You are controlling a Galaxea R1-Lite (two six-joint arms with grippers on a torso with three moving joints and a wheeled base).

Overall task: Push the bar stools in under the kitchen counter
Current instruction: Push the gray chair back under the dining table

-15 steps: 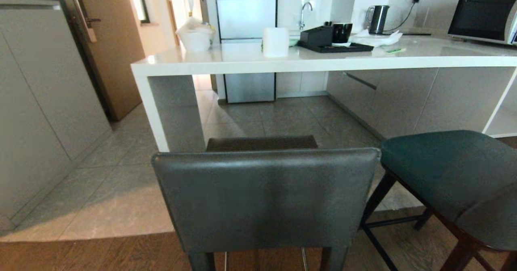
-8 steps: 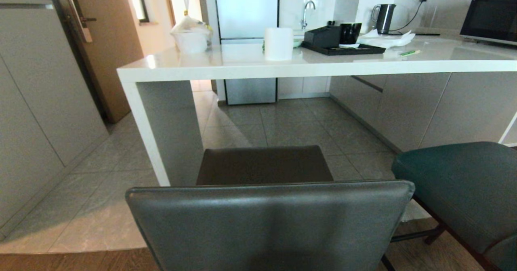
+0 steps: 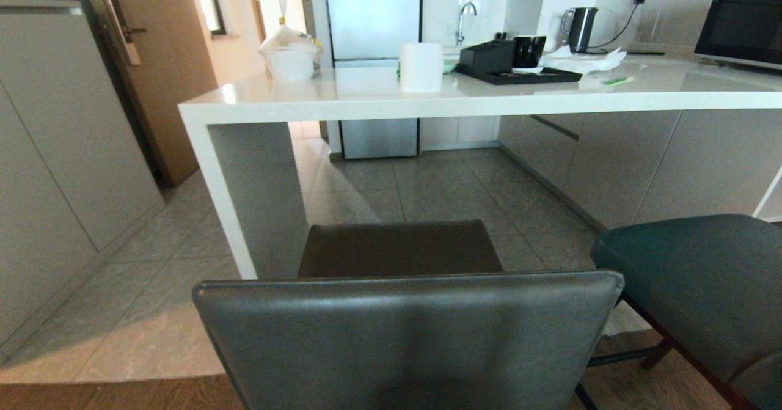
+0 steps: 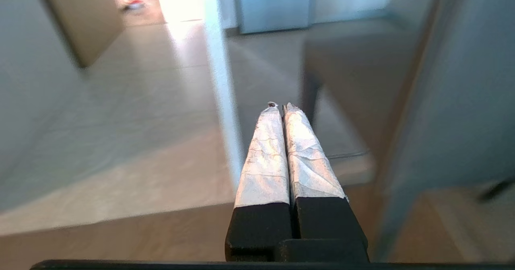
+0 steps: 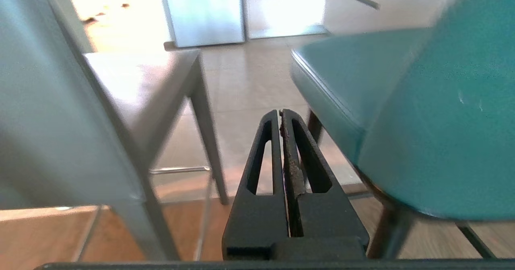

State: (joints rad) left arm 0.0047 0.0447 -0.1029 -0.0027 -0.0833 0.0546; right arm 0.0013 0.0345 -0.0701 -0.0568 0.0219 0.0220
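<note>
No writing or brand can be read anywhere. The grey stool (image 3: 406,336) fills the bottom centre of the head view, its back nearest and its dark seat pointing at the counter (image 3: 427,98), which runs across the upper half; the teal stool (image 3: 696,288) stands beside it at lower right, both still out from under the slab. The left gripper (image 4: 280,106) reaches level past the grey stool's edge and the right gripper (image 5: 280,111) points into the gap between the stools, each with fingers pressed together, holding and touching nothing.
</note>
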